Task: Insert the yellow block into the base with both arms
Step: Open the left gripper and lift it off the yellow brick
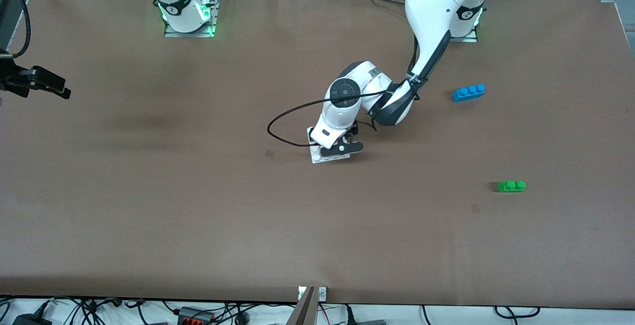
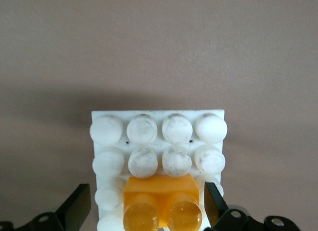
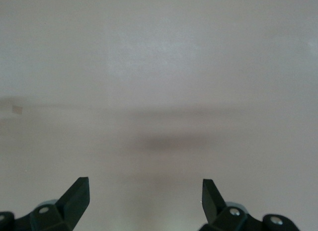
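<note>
In the front view, the left arm is seen reaching from its base down to the middle of the table [image 1: 149, 216], where the left gripper [image 1: 340, 149] is lowered right over the base [image 1: 317, 156]. Only an edge of the white plate is visible beneath the black fingers. A blue brick [image 1: 469, 92] lies toward the left arm's end of the table, and a green brick [image 1: 511, 186] lies nearer to the front camera than the blue one. The right arm is seen waiting, with the right gripper [image 1: 37, 83] held in the air over the right arm's end of the table.

In the left wrist view, the base [image 2: 159, 136] is shown with its grid of round studs, and the yellow block [image 2: 161, 201] is seated on it, among the studs at the edge closest to the gripper. The left gripper [image 2: 147, 205] is spread wide, a black fingertip [image 2: 77, 206] standing clear of the block on each side; nothing is gripped.

In the right wrist view, the right gripper [image 3: 145, 198] is seen with its fingers parted over bare table, with nothing held between them.
</note>
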Action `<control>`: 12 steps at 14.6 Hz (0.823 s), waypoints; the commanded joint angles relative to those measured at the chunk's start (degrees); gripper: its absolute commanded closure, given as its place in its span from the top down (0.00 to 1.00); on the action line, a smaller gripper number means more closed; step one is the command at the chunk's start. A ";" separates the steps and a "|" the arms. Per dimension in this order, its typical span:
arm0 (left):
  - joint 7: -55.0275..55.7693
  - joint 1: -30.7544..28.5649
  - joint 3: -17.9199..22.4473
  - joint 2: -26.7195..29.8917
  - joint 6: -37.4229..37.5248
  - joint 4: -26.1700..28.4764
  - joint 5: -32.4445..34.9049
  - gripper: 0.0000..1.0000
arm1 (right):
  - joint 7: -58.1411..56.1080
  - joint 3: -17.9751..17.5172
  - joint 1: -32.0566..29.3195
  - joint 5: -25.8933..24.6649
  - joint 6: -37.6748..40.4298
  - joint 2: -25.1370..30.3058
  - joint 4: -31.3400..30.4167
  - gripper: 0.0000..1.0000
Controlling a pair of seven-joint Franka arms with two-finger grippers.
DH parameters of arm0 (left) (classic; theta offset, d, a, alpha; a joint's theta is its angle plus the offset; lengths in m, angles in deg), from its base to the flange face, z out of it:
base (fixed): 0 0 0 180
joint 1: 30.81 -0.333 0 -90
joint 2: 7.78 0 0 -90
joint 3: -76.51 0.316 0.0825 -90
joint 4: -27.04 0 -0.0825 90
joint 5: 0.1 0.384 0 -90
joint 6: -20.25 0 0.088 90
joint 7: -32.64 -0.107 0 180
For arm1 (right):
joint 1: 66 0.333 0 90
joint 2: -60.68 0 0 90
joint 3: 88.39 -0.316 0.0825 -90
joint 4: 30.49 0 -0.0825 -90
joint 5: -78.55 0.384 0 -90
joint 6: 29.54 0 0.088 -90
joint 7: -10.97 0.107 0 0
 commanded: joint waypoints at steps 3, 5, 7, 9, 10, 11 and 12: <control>-1.66 -1.76 -0.70 3.50 5.51 -0.03 0.86 1.00 | 0.40 -0.19 -0.36 0.96 0.91 -0.16 0.77 1.00; -3.32 -2.55 -0.70 4.82 7.10 -0.03 0.77 1.00 | 0.40 -0.19 -0.36 0.96 0.91 -0.16 0.77 1.00; -6.30 -4.13 -0.96 6.05 9.64 -0.03 0.68 1.00 | 0.40 -0.19 -0.36 0.96 0.91 -0.16 0.68 1.00; -7.63 -5.63 -1.84 7.19 11.84 -0.03 0.59 1.00 | 0.40 -0.19 -0.27 0.96 0.91 -0.08 0.77 1.00; -7.90 -6.15 -1.84 8.15 13.07 -0.03 0.68 1.00 | 0.40 -0.19 -0.27 0.96 0.91 -0.08 0.77 1.00; -8.59 -6.86 -1.84 9.03 13.95 -0.03 0.60 1.00 | 0.40 -0.19 -0.27 0.96 0.82 -0.16 0.68 1.00; -10.69 -7.47 -1.93 10.09 15.18 -0.03 0.59 1.00 | 0.40 -0.19 -0.27 0.96 0.91 -0.08 0.76 1.00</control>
